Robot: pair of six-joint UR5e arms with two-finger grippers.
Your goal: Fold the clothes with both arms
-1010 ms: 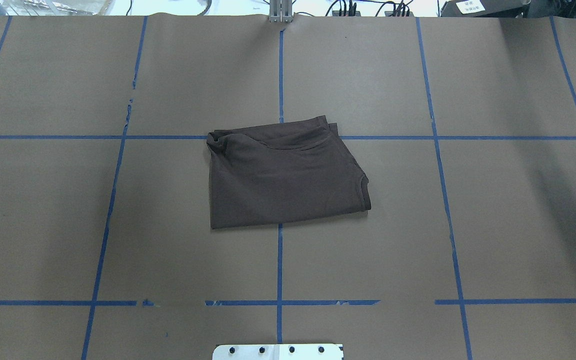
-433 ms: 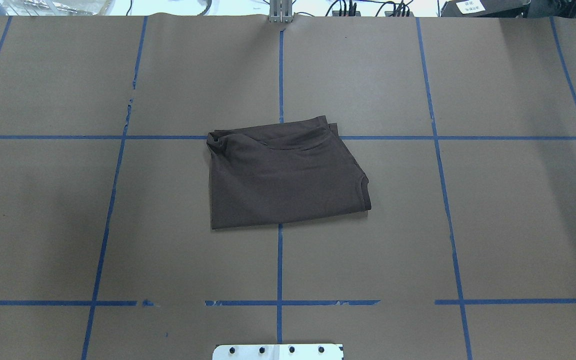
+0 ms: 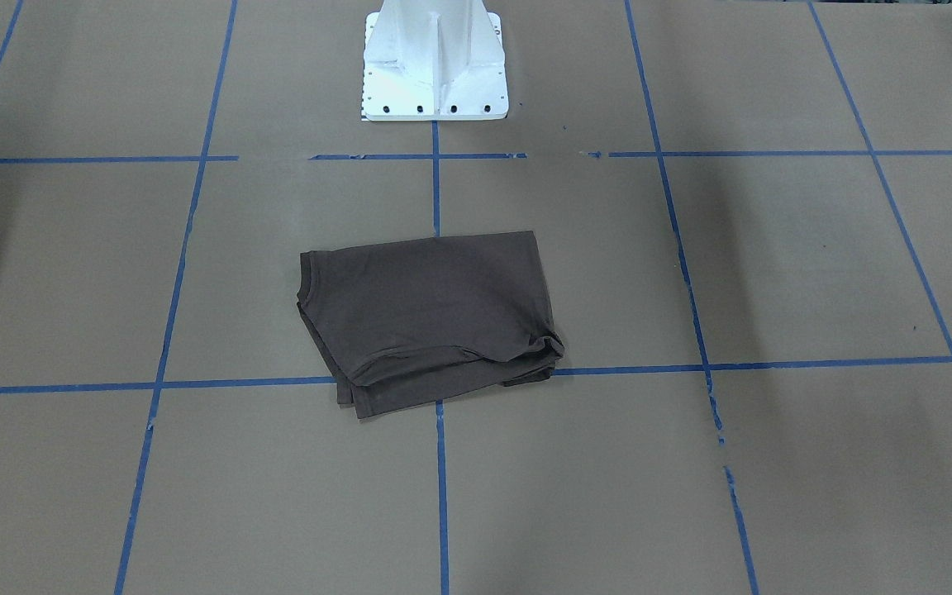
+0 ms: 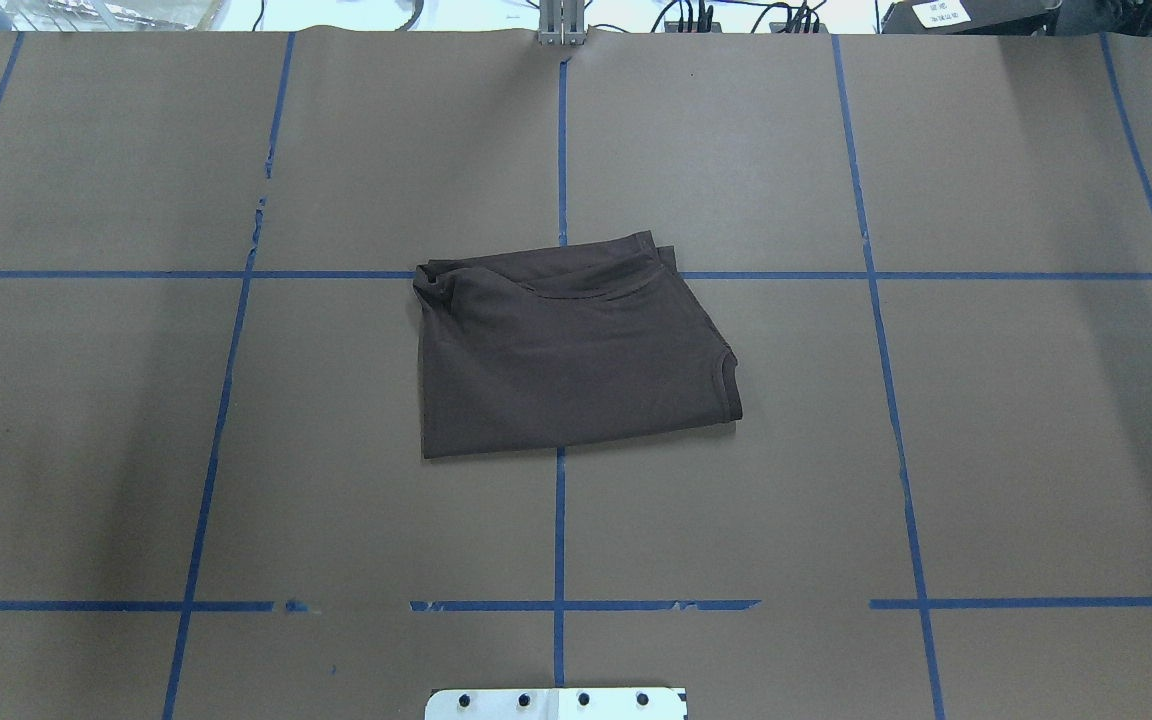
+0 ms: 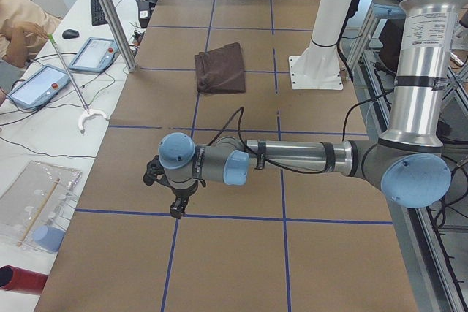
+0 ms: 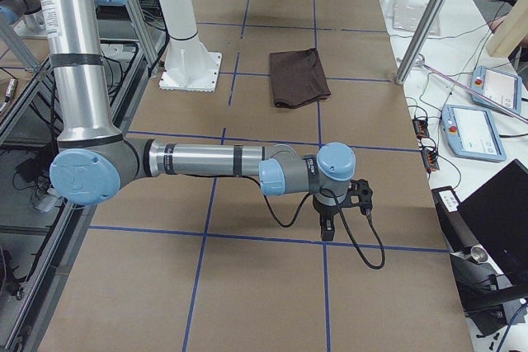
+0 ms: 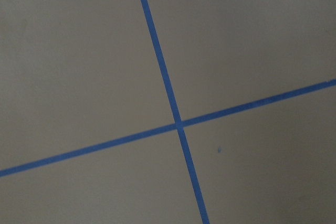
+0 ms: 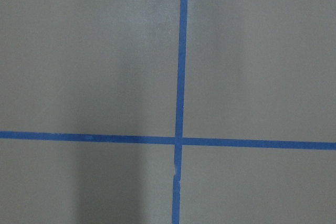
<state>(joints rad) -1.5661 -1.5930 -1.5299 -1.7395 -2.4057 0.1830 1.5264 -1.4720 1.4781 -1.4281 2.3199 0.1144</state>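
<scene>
The dark brown T-shirt (image 4: 566,350) lies folded into a rough rectangle at the table's middle, also in the front-facing view (image 3: 430,318) and both side views (image 5: 220,67) (image 6: 299,77). Neither arm touches it. The left gripper (image 5: 178,210) hangs over bare paper far off toward the table's left end, pointing down. The right gripper (image 6: 327,232) hangs likewise toward the right end. Both show only in the side views, so I cannot tell whether they are open or shut. The wrist views show only brown paper and blue tape lines.
The white base pedestal (image 3: 435,58) stands at the robot's edge of the table. Metal posts (image 5: 110,12) (image 6: 429,18) rise at the far edge. Teach pendants (image 5: 95,52) (image 6: 474,129) lie on side tables, and an operator's arm (image 5: 18,27) shows there.
</scene>
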